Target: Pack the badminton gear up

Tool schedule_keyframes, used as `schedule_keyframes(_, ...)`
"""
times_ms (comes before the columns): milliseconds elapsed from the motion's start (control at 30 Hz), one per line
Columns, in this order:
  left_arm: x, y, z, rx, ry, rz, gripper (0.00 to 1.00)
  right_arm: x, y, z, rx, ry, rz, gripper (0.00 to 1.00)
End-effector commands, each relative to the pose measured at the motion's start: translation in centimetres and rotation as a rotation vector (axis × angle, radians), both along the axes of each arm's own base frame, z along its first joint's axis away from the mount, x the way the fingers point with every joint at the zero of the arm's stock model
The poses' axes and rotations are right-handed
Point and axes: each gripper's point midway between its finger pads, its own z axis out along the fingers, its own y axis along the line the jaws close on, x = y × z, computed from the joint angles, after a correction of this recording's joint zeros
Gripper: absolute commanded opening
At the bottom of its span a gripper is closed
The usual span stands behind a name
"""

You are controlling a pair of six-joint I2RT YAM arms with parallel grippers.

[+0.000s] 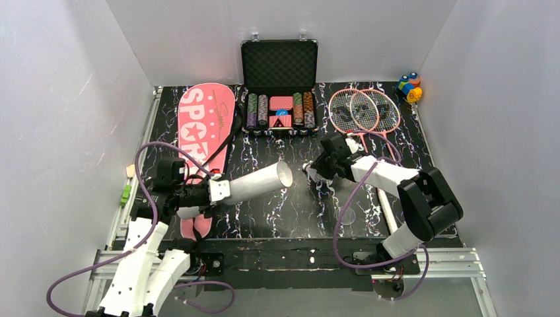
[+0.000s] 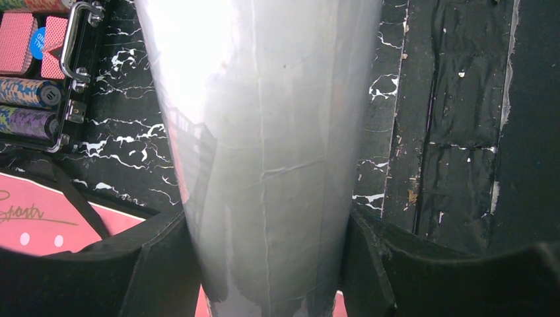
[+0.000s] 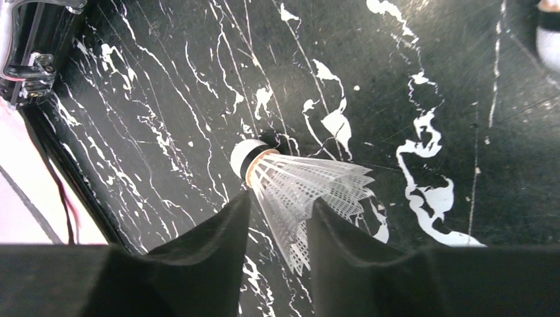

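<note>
My left gripper [image 1: 214, 191] [image 2: 267, 224] is shut around the long white tube [image 1: 254, 183] [image 2: 264, 132], held above the table with its open mouth pointing right. A white shuttlecock [image 3: 297, 181] [image 1: 309, 170] lies on the black marbled table just right of that mouth. My right gripper [image 1: 315, 170] [image 3: 279, 211] is down at the table, its fingers closing on the shuttlecock's skirt. Two pink-framed rackets [image 1: 360, 109] lie overlapped at the back right. The pink "SPORT" cover [image 1: 205, 125] [image 2: 39, 218] lies at the left.
An open black case of poker chips [image 1: 279, 86] [image 2: 39, 66] stands at the back centre. A small multicoloured toy [image 1: 409, 86] sits in the back right corner. White walls close in three sides.
</note>
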Motion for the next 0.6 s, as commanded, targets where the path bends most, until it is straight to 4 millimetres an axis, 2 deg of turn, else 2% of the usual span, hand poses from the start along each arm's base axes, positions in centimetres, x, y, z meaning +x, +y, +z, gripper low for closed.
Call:
schedule_keyframes(0,-0.3,-0.3,0.2,-0.017,-0.017,-0.022,0.44,1.3,-0.6,2.1,-0.030,-0.077,-0.014,0.36)
schedule_keyframes(200,-0.3,-0.3,0.2,-0.016,-0.019,-0.022,0.44,1.2,-1.1,2.8,-0.060,-0.097,0.008,0.05)
schedule_keyframes(233,-0.3,-0.2,0.1,-0.012,-0.021,-0.026,0.44,1.2,-1.1,3.2,-0.065,-0.105,0.020,0.01)
schedule_keyframes(300,-0.5,-0.1,-0.1,-0.003,-0.022,-0.031,0.44,1.0,-1.2,4.5,-0.080,-0.130,0.058,0.01)
schedule_keyframes(367,-0.6,0.0,-0.3,0.006,-0.025,-0.036,0.44,0.5,-0.9,6.8,-0.073,-0.178,0.135,0.01)
schedule_keyframes(433,-0.8,0.0,-0.6,0.012,-0.026,-0.042,0.44,-0.5,-0.4,10.0,-0.052,-0.248,0.244,0.01)
schedule_keyframes(567,-0.8,0.2,-1.1,0.028,-0.025,-0.052,0.44,-5.1,0.6,17.9,0.048,-0.445,0.510,0.01)
